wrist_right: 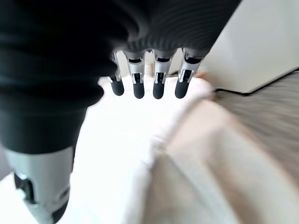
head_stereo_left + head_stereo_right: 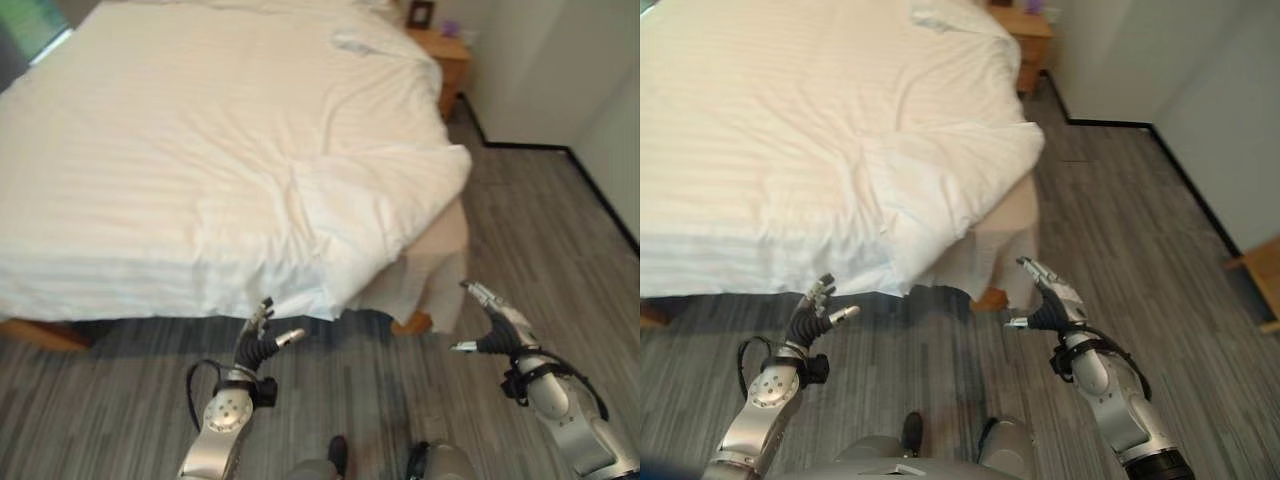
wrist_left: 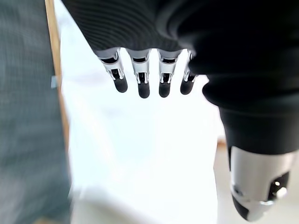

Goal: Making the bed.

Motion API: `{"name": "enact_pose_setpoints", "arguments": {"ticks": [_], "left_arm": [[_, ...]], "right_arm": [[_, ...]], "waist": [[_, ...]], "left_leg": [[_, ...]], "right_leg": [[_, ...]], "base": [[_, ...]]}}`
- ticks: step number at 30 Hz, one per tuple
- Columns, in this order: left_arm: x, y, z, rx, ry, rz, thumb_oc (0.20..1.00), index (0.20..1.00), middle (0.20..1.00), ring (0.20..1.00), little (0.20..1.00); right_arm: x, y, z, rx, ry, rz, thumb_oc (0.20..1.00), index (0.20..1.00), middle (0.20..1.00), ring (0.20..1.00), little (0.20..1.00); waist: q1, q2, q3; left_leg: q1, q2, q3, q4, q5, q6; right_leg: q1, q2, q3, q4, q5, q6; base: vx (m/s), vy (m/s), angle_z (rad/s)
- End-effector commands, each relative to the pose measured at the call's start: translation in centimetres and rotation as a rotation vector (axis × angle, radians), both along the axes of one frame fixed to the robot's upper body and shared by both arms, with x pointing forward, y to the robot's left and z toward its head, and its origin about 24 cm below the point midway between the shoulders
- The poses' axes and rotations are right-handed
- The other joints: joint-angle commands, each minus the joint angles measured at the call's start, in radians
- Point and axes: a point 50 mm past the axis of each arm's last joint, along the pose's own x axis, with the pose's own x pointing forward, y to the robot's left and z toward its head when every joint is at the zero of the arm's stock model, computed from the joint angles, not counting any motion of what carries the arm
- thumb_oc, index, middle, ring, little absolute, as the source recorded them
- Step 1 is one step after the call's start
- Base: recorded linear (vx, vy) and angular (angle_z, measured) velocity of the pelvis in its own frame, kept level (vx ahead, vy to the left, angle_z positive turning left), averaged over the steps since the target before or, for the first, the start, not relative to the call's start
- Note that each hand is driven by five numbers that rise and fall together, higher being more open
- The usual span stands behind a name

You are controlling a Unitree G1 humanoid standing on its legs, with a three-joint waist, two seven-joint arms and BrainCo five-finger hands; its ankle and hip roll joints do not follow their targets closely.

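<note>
A white striped duvet (image 2: 190, 170) covers the bed, its near right corner (image 2: 350, 250) rumpled and hanging over the beige bed skirt (image 2: 435, 260). My left hand (image 2: 258, 345) hovers just below the duvet's front edge, open, touching nothing. My right hand (image 2: 497, 325) is open too, in the air beside the bed's near right corner, a short way from the skirt. In the left wrist view the fingers (image 3: 142, 79) point at the white duvet (image 3: 140, 158). In the right wrist view the fingers (image 1: 147, 79) point at the duvet corner and skirt (image 1: 205, 168).
A wooden nightstand (image 2: 445, 60) stands at the bed's far right, by the wall. Grey plank floor (image 2: 540, 220) runs along the bed's right side to a dark skirting. The wooden bed frame (image 2: 40, 335) shows under the duvet at the near left. A wooden piece (image 2: 1260, 280) stands at the right edge.
</note>
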Motion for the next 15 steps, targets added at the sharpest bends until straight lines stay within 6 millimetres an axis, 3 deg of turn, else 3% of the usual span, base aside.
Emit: {"name": "enact_pose_setpoints", "arguments": {"ticks": [1, 4, 5, 7, 10, 12, 13, 14, 15], "left_arm": [[1.2, 0.4, 4.0, 0.053, -0.198, -0.009, 1.0, 1.0, 1.0, 1.0, 1.0], [2.2, 1.1, 6.1, 0.099, -0.29, 0.015, 1.0, 1.0, 1.0, 1.0, 1.0], [2.2, 1.1, 6.1, 0.099, -0.291, 0.016, 1.0, 1.0, 1.0, 1.0, 1.0], [2.8, 2.0, 7.9, 0.181, -0.365, 0.046, 1.0, 1.0, 1.0, 1.0, 1.0], [3.0, 2.3, 8.4, 0.17, -0.398, 0.077, 1.0, 1.0, 1.0, 1.0, 1.0], [3.6, 2.8, 8.6, 0.15, -0.401, 0.106, 1.0, 1.0, 1.0, 1.0, 1.0], [3.6, 2.8, 8.6, 0.149, -0.401, 0.106, 1.0, 1.0, 1.0, 1.0, 1.0], [4.5, 2.9, 8.2, 0.148, -0.372, 0.132, 1.0, 1.0, 1.0, 1.0, 1.0], [4.6, 2.9, 8.2, 0.148, -0.374, 0.132, 1.0, 1.0, 1.0, 1.0, 1.0]], "right_arm": [[0.8, -0.3, 2.4, -0.009, -0.111, 0.007, 1.0, 1.0, 1.0, 1.0, 1.0], [0.4, -0.7, 1.6, -0.02, -0.078, -0.008, 1.0, 1.0, 1.0, 1.0, 1.0], [0.4, -0.7, 1.6, -0.02, -0.078, -0.008, 1.0, 1.0, 1.0, 1.0, 1.0], [-0.1, -0.7, 0.6, -0.02, -0.029, -0.007, 1.0, 1.0, 1.0, 1.0, 1.0], [-0.4, -0.8, 0.3, -0.044, -0.003, 0.011, 1.0, 1.0, 1.0, 1.0, 1.0], [-0.6, -1.0, 0.2, -0.03, 0.033, 0.037, 1.0, 1.0, 1.0, 1.0, 1.0], [-0.5, -1.0, 0.2, -0.03, 0.033, 0.037, 1.0, 1.0, 1.0, 1.0, 1.0], [-0.6, -0.9, 0.1, -0.034, 0.054, 0.058, 1.0, 1.0, 1.0, 1.0, 1.0], [-0.6, -1.0, 0.2, -0.034, 0.052, 0.057, 1.0, 1.0, 1.0, 1.0, 1.0]], "waist": [[-0.016, -0.034, 0.008], [-0.039, -0.031, -0.005], [-0.039, -0.03, -0.005], [-0.051, -0.033, -0.028], [-0.064, -0.013, -0.045], [-0.079, 0.012, -0.063], [-0.079, 0.014, -0.061], [-0.081, 0.019, -0.042], [-0.083, 0.019, -0.04]], "left_leg": [[-0.063, 0.09, 0.029, -0.015, -0.009, -0.112], [-0.033, 0.108, -0.013, -0.015, -0.03, -0.136], [-0.033, 0.108, -0.013, -0.015, -0.03, -0.136], [0.004, 0.139, -0.012, -0.015, -0.045, -0.154], [0.017, 0.173, -0.005, -0.015, -0.039, -0.171], [0.032, 0.216, 0.005, -0.015, 0.013, -0.195], [0.033, 0.218, 0.004, -0.015, 0.013, -0.197], [-0.018, 0.23, 0.008, 0.099, 0.059, -0.208], [-0.027, 0.229, 0.004, 0.111, 0.054, -0.209]], "right_leg": [[0.111, 0.009, 0.063, -0.202, 0.151, 0.007], [0.108, -0.011, 0.109, -0.253, 0.211, 0.024], [0.109, -0.011, 0.108, -0.254, 0.211, 0.024], [0.137, -0.01, 0.112, -0.244, 0.195, 0.02], [0.162, 0.013, 0.107, -0.265, 0.19, 0.007], [0.195, 0.049, 0.093, -0.279, 0.153, -0.016], [0.196, 0.051, 0.092, -0.279, 0.152, -0.018], [0.216, 0.061, 0.078, -0.279, 0.123, -0.034], [0.215, 0.06, 0.076, -0.279, 0.124, -0.035]], "base": [[0.31, -0.183, 0.94], [0.24, -0.164, 1.04], [0.3, -0.269, 0.86], [0.31, -0.306, 0.56], [0.25, -0.241, 0.06], [0.24, -0.266, -0.3], [0.12, -0.269, -0.28], [0.04, -0.181, -0.35], [0.04, -0.286, -0.41]]}}
